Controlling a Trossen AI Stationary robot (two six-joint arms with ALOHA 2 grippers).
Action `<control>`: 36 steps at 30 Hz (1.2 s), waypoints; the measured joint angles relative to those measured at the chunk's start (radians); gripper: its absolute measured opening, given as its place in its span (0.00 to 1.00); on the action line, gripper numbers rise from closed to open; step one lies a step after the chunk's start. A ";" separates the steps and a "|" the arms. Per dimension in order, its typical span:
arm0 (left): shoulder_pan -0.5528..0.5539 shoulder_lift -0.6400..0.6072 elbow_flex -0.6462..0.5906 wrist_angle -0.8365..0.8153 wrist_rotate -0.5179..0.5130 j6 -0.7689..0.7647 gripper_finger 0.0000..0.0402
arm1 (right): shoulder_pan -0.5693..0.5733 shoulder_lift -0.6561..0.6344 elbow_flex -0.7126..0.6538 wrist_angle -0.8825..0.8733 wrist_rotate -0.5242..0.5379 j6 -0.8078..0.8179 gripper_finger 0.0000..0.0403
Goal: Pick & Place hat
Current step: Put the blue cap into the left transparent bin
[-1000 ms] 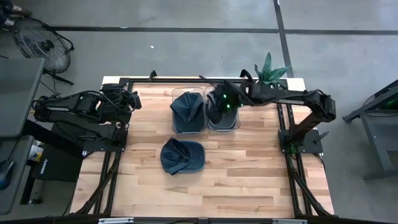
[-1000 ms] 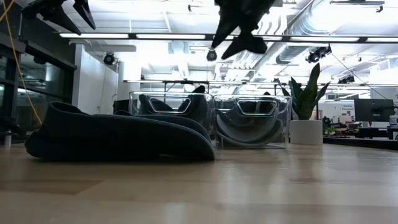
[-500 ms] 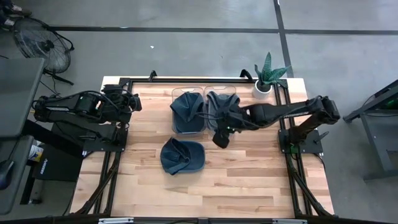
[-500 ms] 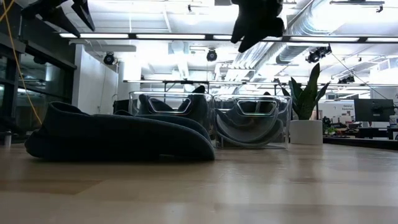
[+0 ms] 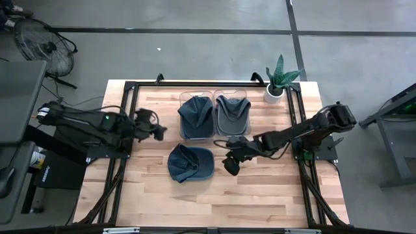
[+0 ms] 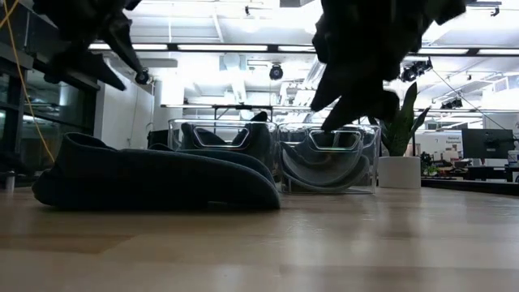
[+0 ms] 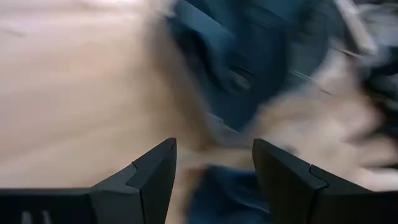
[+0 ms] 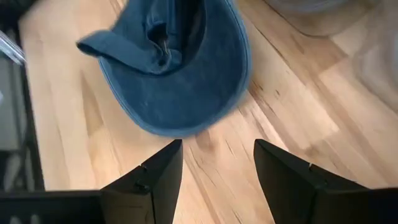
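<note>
The light wooden tabletop [image 5: 260, 188] carries a blue hat [image 5: 190, 162] lying loose near its middle. Behind it stand two clear bins [image 5: 215, 115] side by side, and a potted plant [image 5: 279, 78] occupies the far right corner.

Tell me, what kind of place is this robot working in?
Probably an open lab or workshop-style office: a bare concrete floor around the wooden table, exposed ceiling ducts and strip lights overhead, and a standing fan beside the rig.

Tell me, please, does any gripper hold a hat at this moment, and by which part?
Nothing is held. The right gripper is open above the table beside the loose blue hat; the left gripper is open too, with nothing between its fingers.
</note>
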 joint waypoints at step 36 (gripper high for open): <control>-0.429 0.425 -0.231 0.704 0.026 -0.272 0.52 | 0.156 0.012 -0.218 0.506 0.283 0.018 0.48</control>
